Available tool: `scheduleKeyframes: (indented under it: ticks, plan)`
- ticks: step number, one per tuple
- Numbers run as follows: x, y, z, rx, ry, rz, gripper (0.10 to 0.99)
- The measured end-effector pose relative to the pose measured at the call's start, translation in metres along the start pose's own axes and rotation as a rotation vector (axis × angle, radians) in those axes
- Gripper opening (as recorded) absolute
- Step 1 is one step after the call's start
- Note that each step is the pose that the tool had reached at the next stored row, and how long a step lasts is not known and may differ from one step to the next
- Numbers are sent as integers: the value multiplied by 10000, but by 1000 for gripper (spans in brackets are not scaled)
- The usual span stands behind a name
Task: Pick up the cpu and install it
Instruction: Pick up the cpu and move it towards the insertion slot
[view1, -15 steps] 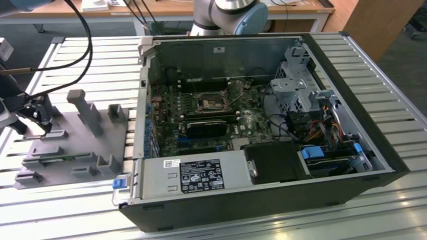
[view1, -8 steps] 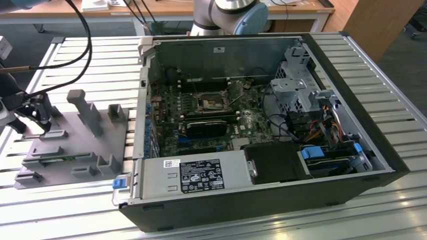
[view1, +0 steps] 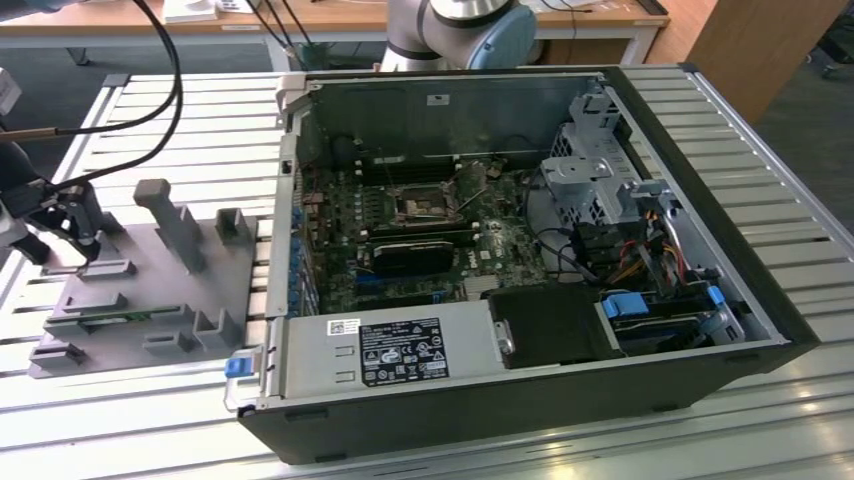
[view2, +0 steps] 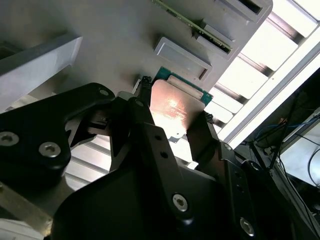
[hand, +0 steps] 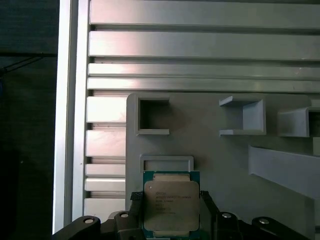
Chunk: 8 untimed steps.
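The cpu (hand: 171, 199), a flat square chip with a shiny metal top and a thin green-tan edge, sits between my two black fingers in both wrist views. My gripper (hand: 170, 206) is shut on the cpu (view2: 175, 107), with one finger (view2: 146, 95) on each of two opposite edges. It hangs over the corner of the grey fixture tray (view1: 147, 290) at the exterior view's left, where my gripper (view1: 83, 250) is a little above the tray. The open computer case (view1: 534, 240) lies to the right, and its motherboard socket (view1: 424, 205) is visible.
The tray carries several raised posts (view1: 180, 230) and pockets (hand: 152, 116). A slatted metal table (view1: 801, 230) lies under everything. Black cables (view1: 167, 90) hang above the tray. A black heatsink block (view1: 420, 255) and a drive cage (view1: 594, 165) sit inside the case.
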<state>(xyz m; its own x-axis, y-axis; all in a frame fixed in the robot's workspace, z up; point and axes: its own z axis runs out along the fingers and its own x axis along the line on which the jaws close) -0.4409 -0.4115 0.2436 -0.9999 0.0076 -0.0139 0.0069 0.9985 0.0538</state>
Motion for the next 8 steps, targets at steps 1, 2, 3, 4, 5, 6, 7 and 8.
scheduleKeyframes:
  ticks: [1,2,3,4,5,6,7,8]
  plan:
    - [0,1,-7,0,0,0,537]
    - [0,1,-12,-1,-1,0,537]
    - [-1,2,-15,-1,-2,0,537]
    - [0,2,-21,-1,-1,0,537]
    - [0,2,-27,0,0,0,537]
    - [-1,3,-32,-1,-1,0,537]
    - [-1,3,-37,0,-1,0,537]
    - [-1,3,-42,0,0,0,537]
